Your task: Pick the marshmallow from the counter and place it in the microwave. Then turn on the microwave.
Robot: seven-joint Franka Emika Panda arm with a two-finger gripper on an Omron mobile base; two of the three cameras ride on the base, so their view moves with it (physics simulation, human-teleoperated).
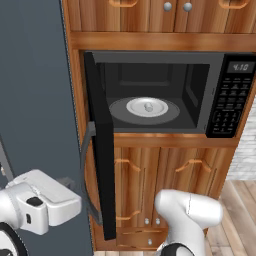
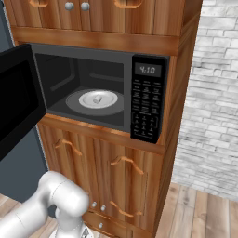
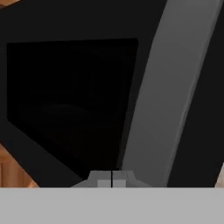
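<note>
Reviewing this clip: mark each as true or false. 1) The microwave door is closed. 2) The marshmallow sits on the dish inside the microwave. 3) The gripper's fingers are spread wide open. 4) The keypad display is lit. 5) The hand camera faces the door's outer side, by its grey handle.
1) False. The microwave has its door swung open to the left.
2) True. The marshmallow rests on the round dish in the cavity.
3) False. In the hand view the fingers are pressed together; the gripper is shut and holds nothing.
4) True. The display above the keypad shows digits.
5) True. The grey handle runs beside the dark window.
</note>
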